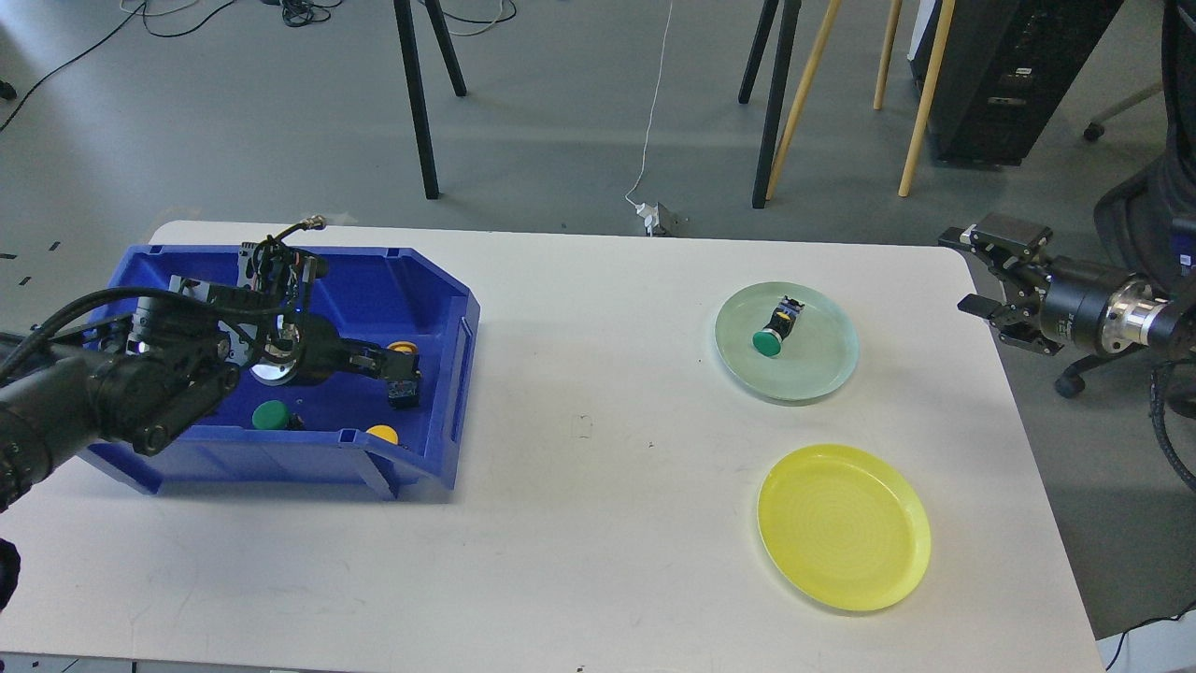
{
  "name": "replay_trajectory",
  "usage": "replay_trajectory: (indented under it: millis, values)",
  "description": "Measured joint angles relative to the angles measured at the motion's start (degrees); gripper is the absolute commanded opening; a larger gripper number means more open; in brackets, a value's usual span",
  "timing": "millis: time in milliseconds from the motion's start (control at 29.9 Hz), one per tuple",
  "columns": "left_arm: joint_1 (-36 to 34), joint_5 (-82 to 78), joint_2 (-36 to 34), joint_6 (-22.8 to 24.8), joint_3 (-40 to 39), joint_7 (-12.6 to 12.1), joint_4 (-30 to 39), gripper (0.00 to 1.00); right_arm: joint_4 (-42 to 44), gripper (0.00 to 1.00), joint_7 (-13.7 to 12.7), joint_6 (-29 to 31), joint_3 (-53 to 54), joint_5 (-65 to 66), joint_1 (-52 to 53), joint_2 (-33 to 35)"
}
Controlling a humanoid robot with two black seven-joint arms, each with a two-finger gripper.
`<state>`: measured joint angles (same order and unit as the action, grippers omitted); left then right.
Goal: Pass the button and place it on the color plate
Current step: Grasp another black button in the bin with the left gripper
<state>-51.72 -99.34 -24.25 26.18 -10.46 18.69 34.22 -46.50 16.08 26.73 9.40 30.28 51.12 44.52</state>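
Jaws down inside the blue bin (pixel 439 393), the left gripper (pixel 397 369) reaches among the loose buttons, its dark fingers pointing toward the bin's right wall; whether they are spread or closed on anything cannot be told, since the fingertips merge with a dark button body (pixel 404 393) lying right at them. A yellow-capped button (pixel 402 348) sits just behind those fingertips, another yellow-capped button (pixel 382 434) lies just in front of them near the bin's front lip, and a green-capped button (pixel 271 414) rests farther back along the arm, close to the front wall. Across the white table (pixel 579 486), well apart from the bin, the right gripper (pixel 976 271) hangs in the air beyond the table's right edge, its two fingers clearly spread and holding nothing. Nearest to it on the tabletop is the pale green plate (pixel 822 365), which carries a green button (pixel 775 334) lying on its side, green cap toward the camera and dark body pointing away. In front of that plate, near but not touching it, sits the yellow plate (pixel 841 528). Past the table's far edge, black and wooden stand legs and a white cable (pixel 654 121) occupy the grey floor.
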Motion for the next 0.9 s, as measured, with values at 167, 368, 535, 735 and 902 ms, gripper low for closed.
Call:
replay_trajectory:
  millis: [167,368,535,735,902]
  values:
    - [-0.06,0.02,3.3,-0.31,0.0,-0.06,-3.31,0.86,0.06,0.99,0.0,-0.04,0.0,0.28,-0.29,0.01]
    - [-0.37,0.02,6.3,-0.4,0.03,0.14,-7.03,0.86,0.31,0.99,0.0,-0.07,-0.08,0.43,-0.44,-0.04]
    - [-0.37,-0.12,8.26,-0.5,0.41,0.61,-9.75,0.84,0.23,0.99,0.0,-0.29,-0.09,0.44,-0.44,-0.05]
    - [-0.36,0.01,8.29,-2.45,4.09,1.59,-10.04,0.7,0.18,0.99,0.0,-0.95,-0.09,0.44,-0.36,-0.04]
    - [-0.35,0.01,7.96,-3.19,4.64,1.95,-10.09,0.37,0.18,0.99,0.0,-1.07,-0.09,0.4,-0.33,0.03]
